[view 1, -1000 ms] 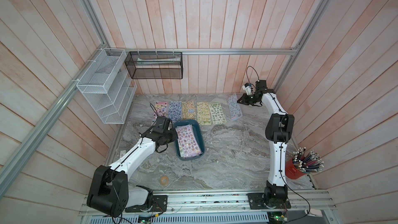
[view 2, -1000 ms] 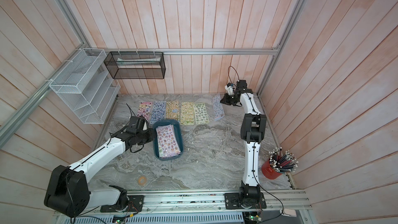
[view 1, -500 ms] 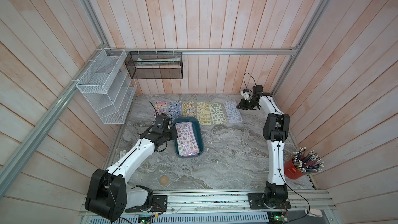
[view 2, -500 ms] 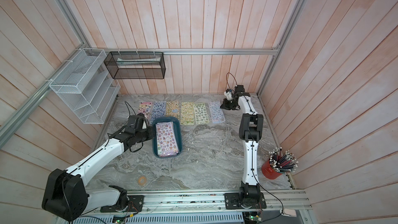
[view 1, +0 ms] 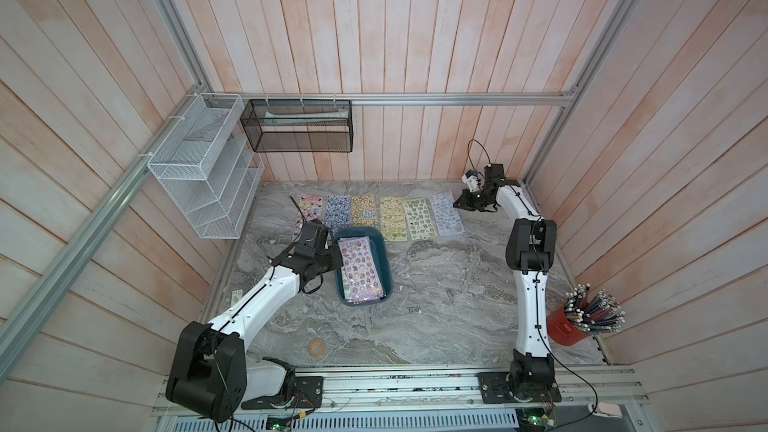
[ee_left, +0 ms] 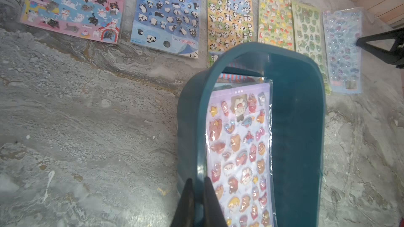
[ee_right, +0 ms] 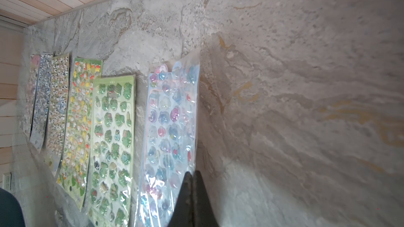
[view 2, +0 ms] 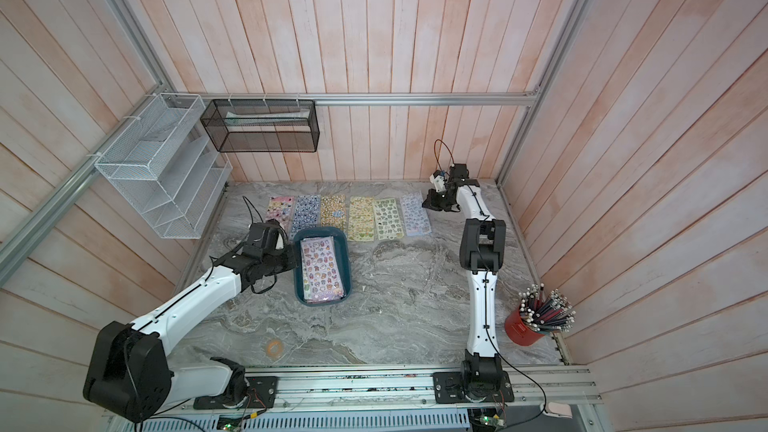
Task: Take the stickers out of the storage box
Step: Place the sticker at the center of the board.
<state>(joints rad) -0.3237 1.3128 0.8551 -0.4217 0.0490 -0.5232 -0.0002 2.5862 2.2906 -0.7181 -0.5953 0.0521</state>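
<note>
The teal storage box (view 1: 381, 252) (view 2: 343, 257) (ee_left: 295, 127) lies left of centre on the stone tabletop, with a stack of stickers (view 1: 360, 270) (ee_left: 238, 149) inside it, a lilac sheet on top. My left gripper (view 1: 336, 257) (ee_left: 197, 183) is shut on the box's left rim, one finger inside and one outside. Several sticker sheets (view 1: 365, 210) lie in a row behind the box. My right gripper (view 1: 459, 203) (ee_right: 192, 173) is shut on the edge of the light blue sheet (view 1: 446, 214) (ee_right: 170, 123), which lies at the right end of that row.
A white wire rack (view 1: 199, 184) and a black mesh basket (view 1: 297, 126) hang on the walls at the back left. A red cup of pencils (view 1: 582, 320) stands at the right edge. A small tape ring (view 1: 317, 347) lies near the front.
My right gripper has brought the light blue sheet down to lie at the row's right end. The left arm and box have shifted only slightly.
</note>
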